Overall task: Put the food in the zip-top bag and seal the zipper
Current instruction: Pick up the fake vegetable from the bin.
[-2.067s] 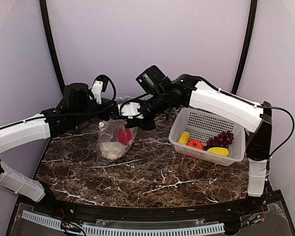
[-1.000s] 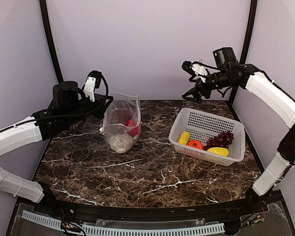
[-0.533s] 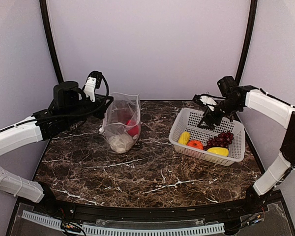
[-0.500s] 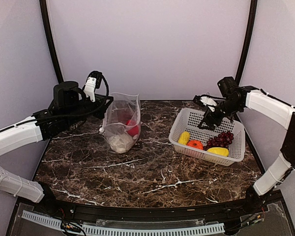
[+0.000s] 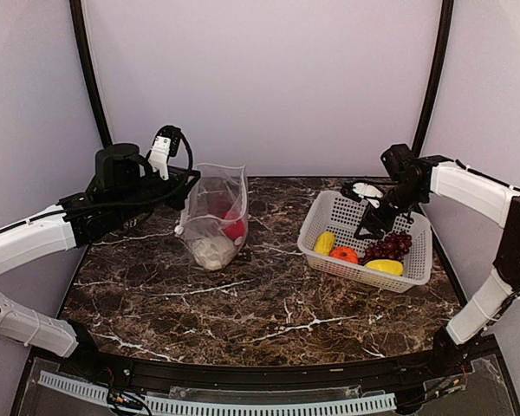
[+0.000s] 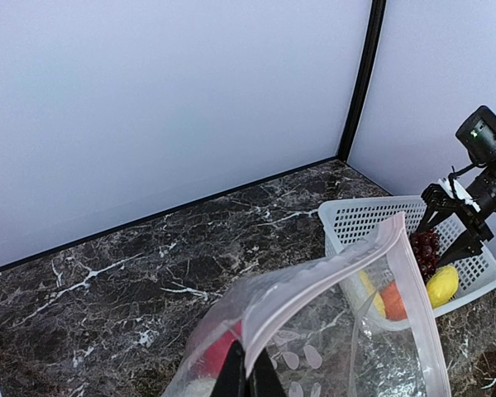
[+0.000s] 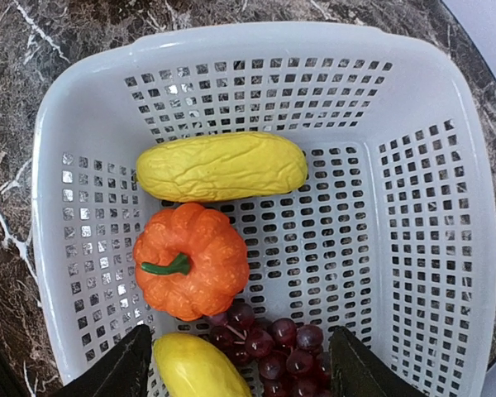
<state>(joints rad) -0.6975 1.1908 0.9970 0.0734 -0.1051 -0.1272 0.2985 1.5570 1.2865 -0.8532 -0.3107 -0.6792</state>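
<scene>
The clear zip-top bag (image 5: pixel 215 217) hangs upright at the back left. My left gripper (image 5: pixel 187 184) is shut on its rim, pinching the pale zipper strip (image 6: pixel 331 277); the mouth gapes open. Inside lie a red pepper (image 5: pixel 234 229) and white cabbage (image 5: pixel 212 251). My right gripper (image 7: pixel 244 372) is open, about level with the white basket's rim, above the dark grapes (image 7: pixel 277 343) and a yellow piece (image 7: pixel 198 368). An orange pumpkin (image 7: pixel 190 260) and a longer yellow piece (image 7: pixel 221 166) lie just beyond. In the top view the right gripper (image 5: pixel 374 224) hovers over the grapes (image 5: pixel 392 245).
The basket (image 5: pixel 316 251) stands at the right rear of the dark marble table (image 5: pixel 260 303). Pale walls and black corner posts close in the back and sides. The left arm reaches across the table's left side.
The right arm left the bag's mouth, swung high to the right, then dropped toward the basket, its jaws opening. The left gripper and bag have held still for the last second.
</scene>
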